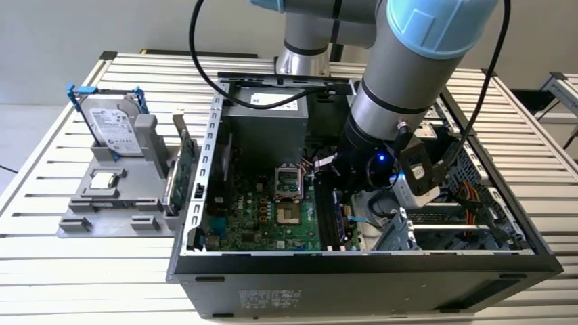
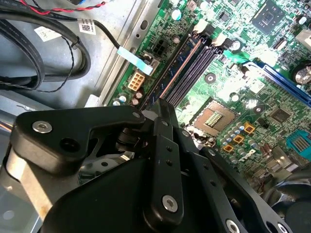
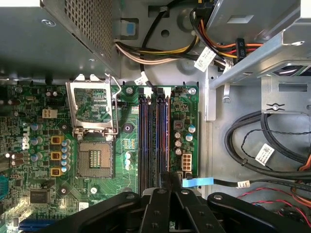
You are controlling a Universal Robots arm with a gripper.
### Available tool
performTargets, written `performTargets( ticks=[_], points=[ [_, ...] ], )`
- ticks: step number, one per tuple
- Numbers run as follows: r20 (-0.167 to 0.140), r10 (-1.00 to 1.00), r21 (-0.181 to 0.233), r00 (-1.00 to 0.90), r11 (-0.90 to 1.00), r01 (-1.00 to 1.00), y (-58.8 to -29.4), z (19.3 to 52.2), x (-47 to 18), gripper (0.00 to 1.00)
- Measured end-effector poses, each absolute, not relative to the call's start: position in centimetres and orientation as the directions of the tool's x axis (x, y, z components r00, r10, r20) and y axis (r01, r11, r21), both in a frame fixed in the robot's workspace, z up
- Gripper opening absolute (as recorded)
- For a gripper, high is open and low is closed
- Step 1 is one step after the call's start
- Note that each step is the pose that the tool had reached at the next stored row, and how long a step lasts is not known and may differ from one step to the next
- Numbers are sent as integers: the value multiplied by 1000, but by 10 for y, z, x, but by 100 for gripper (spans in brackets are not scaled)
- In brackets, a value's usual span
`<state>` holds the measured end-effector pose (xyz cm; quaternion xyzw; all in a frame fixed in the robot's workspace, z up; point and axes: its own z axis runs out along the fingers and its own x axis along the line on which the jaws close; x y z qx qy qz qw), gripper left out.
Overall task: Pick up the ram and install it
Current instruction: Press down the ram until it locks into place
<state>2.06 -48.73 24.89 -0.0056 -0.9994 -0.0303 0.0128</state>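
The ram [image 3: 163, 131] is a thin dark stick with a coppery edge. It stands on edge in the memory slot nearest the white power connector [image 3: 186, 162], and also shows in the second wrist view [image 2: 181, 63]. My gripper [image 3: 166, 177] is shut, its black fingertips pressed together right at the near end of that stick [image 2: 163, 104]. I cannot tell whether the tips touch the stick. In the exterior view the arm's wrist [image 1: 380, 162] reaches down inside the open computer case [image 1: 361, 261], over the motherboard [image 1: 262, 217].
Empty memory slots [image 3: 145, 141] lie beside the ram, then the open processor socket [image 3: 95, 155]. Cable bundles [image 3: 272, 145] and a drive cage [image 1: 451, 230] crowd one side. Outside the case, a grey fixture [image 1: 81, 223] carries a hard drive [image 1: 116, 132] and a green card [image 1: 185, 169].
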Motion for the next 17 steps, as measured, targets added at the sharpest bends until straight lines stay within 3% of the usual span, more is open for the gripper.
performTargets(
  ticks=[17],
  points=[
    [26, -167, 62, -986, 984, -165, -487, 249, 21, 0]
  ],
)
